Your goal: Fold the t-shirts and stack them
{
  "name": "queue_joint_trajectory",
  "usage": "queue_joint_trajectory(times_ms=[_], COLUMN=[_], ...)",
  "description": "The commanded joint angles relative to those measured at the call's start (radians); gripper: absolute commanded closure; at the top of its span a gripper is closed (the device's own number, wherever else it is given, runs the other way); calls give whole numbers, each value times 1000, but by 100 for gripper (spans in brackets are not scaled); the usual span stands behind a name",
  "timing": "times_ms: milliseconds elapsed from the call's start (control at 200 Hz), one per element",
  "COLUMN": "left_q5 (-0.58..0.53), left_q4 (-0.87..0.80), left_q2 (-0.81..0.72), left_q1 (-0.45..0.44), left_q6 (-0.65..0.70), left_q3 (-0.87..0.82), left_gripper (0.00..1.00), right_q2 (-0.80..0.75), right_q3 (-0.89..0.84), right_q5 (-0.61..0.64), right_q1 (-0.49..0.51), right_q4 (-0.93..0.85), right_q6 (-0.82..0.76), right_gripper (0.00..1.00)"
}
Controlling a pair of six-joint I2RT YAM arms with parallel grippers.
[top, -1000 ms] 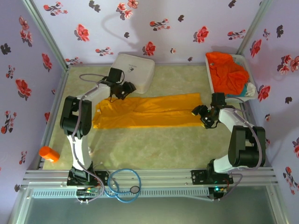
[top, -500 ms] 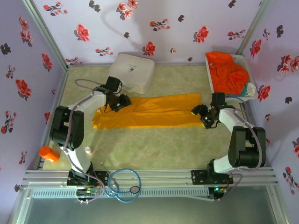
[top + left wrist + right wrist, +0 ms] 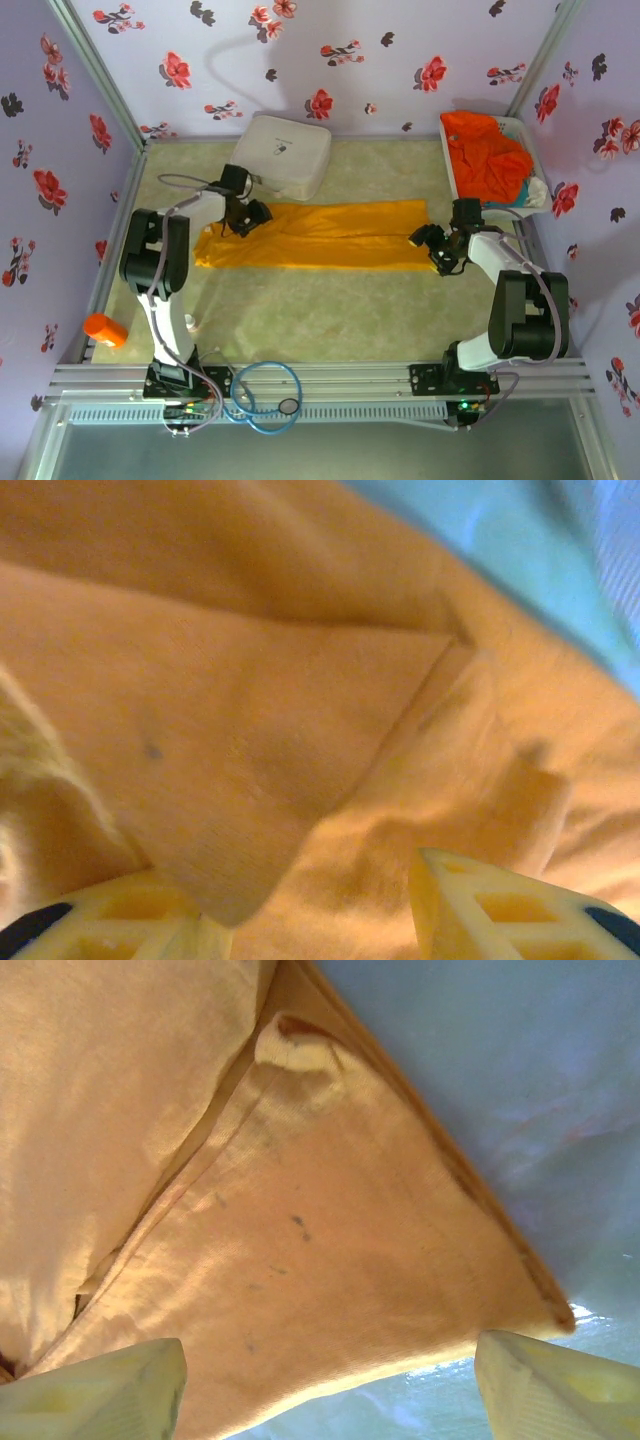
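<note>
Both spread apart, left claw (image 3: 243, 222) & right claw (image 3: 437, 252) are hovering over limp, light yellow t-shirt (image 3: 330, 235); prob. best pinching corners.

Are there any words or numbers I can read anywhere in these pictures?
No word or number can be read.
The white case has a small dark mark on its lid: too small to read.
The yellow-orange t-shirt and the red-orange t-shirt are plain, with no print.
</note>
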Motion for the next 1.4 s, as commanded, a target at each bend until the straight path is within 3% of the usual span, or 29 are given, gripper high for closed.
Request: queue_joint_trajectory(times_ms=[0,440,635,940,1115,1270,1395], left_q5=[9,90,10,-93,-126,-135,-134], left_q4=[57,24,-63,-126,-221,-284,-304], left_q2=[26,137,36,-71,-39,-25,7], left_q1=[45,168,161,60,40,36,33], left_q6=[21,-3,59,121,134,151,168], left_q3=[75,253,200,-21,-41,-46,-34], left_gripper=[52,54,56,56,56,56,56], right_q2=[-20,-34,-37,181,362,425,499], right_q3=[7,18,79,292,443,436,503], right_q5=[-4,-5,60,151,214,246,334], right_q1=[5,11,57,153,174,184,214], right_q4=[-14,-26,-47,27,-3,55,-43], right_q6=[-18,-26,-77,-178,-209,-191,-230], right_gripper=[24,24,24,32,45,46,50])
